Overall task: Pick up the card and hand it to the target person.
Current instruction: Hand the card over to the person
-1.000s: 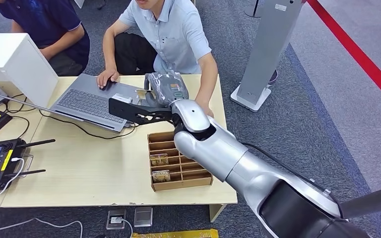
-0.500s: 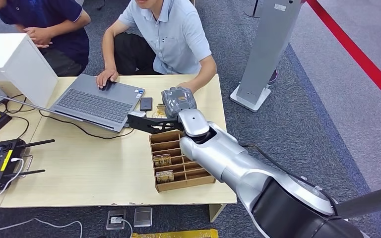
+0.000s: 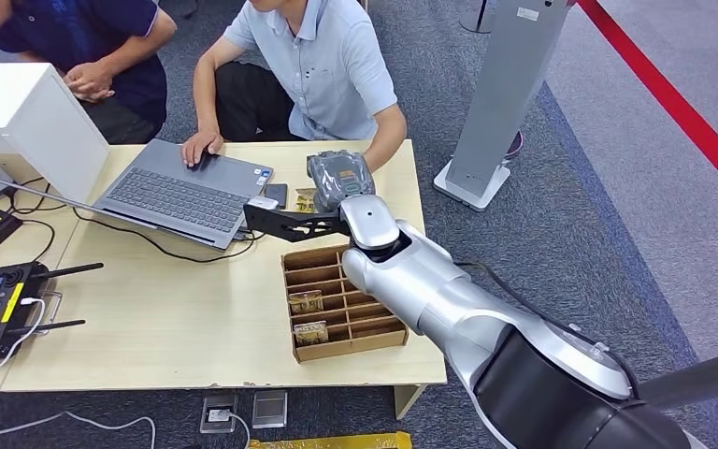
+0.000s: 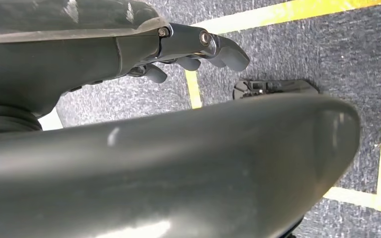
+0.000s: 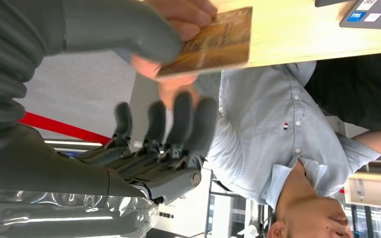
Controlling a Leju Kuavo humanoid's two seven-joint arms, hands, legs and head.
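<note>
Card (image 5: 213,39): flat rectangle, mottled golden-brown face. Seen from the right wrist, it is pinched at one end by the person's fingers (image 5: 178,20), with the right hand's (image 5: 144,99) grey thumb lying against the same end; darker fingers spread, apart from the card. From the head view the card (image 3: 305,199) sits above the table (image 3: 178,309), just beyond the far edge of the wooden divider box (image 3: 341,304).

Office or lab, laptop (image 3: 182,192) on wooden desk (image 3: 150,318), grey carpet (image 3: 561,215), floor tape

open laptop (image 3: 182,192), phone (image 3: 276,195), divided box (image 3: 341,304)
</note>
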